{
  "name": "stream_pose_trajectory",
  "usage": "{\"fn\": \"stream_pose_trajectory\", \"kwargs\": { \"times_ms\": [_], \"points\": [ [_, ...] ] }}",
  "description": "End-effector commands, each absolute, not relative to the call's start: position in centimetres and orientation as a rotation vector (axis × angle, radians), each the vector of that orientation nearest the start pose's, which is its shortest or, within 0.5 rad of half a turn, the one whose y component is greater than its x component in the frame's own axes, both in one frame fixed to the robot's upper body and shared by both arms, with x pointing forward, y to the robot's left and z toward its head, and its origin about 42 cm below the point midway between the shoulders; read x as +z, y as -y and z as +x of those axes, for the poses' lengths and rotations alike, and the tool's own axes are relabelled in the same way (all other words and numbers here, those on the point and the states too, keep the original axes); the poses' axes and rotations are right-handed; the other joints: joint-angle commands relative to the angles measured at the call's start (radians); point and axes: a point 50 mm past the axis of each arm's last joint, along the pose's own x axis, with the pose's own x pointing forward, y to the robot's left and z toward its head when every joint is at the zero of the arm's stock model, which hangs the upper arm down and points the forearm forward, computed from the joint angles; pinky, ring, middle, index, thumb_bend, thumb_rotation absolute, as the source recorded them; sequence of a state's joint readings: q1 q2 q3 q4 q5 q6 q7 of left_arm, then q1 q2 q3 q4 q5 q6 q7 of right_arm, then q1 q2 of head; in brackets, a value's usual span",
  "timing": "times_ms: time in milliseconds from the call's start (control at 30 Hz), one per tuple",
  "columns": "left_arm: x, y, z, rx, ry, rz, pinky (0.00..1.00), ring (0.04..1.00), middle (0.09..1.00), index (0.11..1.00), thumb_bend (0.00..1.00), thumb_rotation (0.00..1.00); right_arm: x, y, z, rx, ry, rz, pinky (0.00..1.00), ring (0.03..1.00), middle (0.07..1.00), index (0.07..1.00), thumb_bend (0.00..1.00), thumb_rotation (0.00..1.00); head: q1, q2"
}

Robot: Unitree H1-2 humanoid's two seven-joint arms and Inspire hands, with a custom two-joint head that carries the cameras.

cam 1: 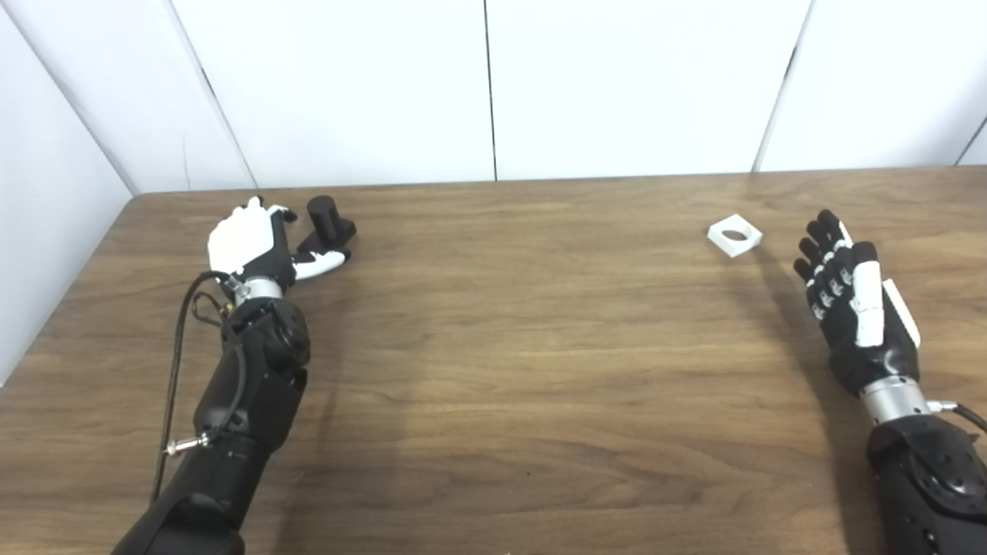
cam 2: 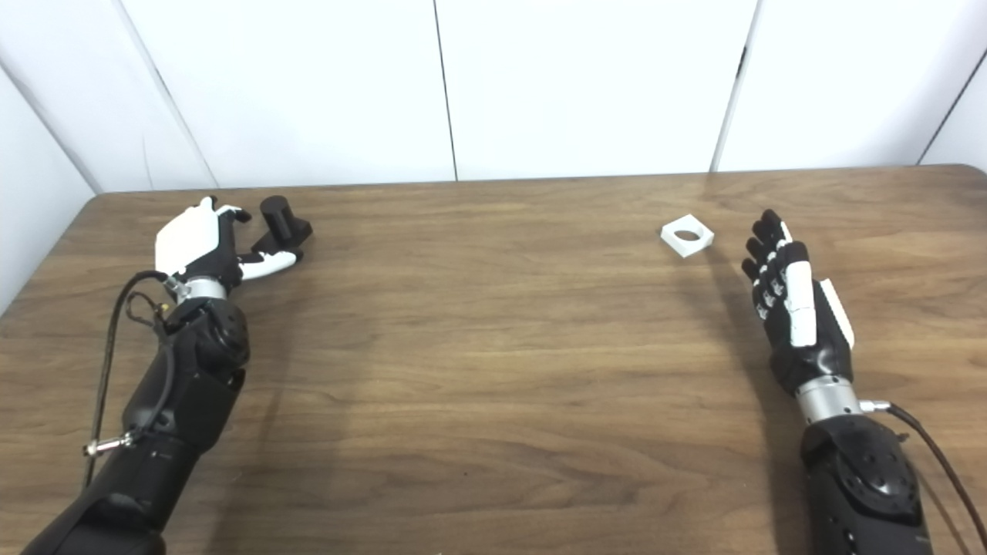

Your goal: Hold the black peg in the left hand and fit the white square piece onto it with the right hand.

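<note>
Lab test bench, bare wooden table (cam 1: 493, 347), plain white panel walls (cam 1: 617, 85)

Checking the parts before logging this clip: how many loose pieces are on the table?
2. The black peg stands at the far left, right beside the left hand. The white square lies at the far right, just to the left of the open right hand. Nothing looks hidden.

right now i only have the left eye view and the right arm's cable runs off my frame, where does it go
observer: In the right eye view the black cable leaves the wrist of the right hand and curves down beside the forearm toward the bottom right corner.
operator: does the table end past that hand
observer: Yes, the brown wooden table shows its rounded far right corner there, well to the right of the white square piece.
</note>
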State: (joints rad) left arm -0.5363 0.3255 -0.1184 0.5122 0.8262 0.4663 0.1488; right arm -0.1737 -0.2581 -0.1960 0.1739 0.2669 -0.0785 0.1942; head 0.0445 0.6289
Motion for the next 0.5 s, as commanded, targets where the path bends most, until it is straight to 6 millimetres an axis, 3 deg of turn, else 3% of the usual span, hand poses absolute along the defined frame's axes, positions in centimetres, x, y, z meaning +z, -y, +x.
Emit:
{"fn": "stream_pose_trajectory", "kwargs": {
  "times_ms": [0,467],
  "points": [
    [19.09,-32.28,46.65,0.409,-0.204,1.262,1.0,1.0,1.0,0.763,0.82,0.48,9.8,33.51,31.65,-0.009,0.044,0.062,1.0,1.0,1.0,1.0,0.58,1.0,0.001,0.001],
    [18.68,-31.48,47.51,0.383,-0.208,1.283,1.0,1.0,1.0,0.758,0.83,0.49,9.84,33.78,31.17,-0.02,0.041,0.037,1.0,1.0,1.0,1.0,0.56,1.0,-0.014,-0.004]
  ]
}}
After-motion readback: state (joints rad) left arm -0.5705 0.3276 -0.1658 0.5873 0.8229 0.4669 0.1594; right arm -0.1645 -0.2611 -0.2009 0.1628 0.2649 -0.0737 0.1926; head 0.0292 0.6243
